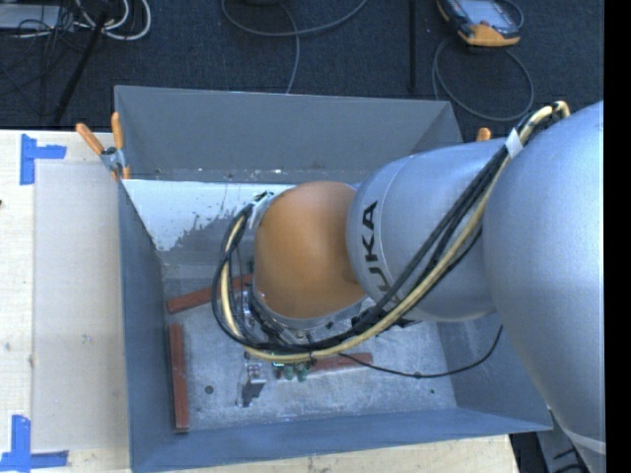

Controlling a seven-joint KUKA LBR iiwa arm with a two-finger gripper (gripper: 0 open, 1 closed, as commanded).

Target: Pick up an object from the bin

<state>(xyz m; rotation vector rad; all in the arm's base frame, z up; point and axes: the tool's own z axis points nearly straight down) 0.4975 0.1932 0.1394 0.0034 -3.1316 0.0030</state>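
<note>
A short reddish-brown flat bar [347,361], wooden by the look, lies on the floor mid-bin, just right of the end effector [252,390]. Likely light, stiff and rough, it is best pinched across its narrow width. How wide the end effector stands I cannot tell. A longer reddish-brown bar [178,377] lies along the left wall of the scuffed grey metal bin [296,146].
</note>
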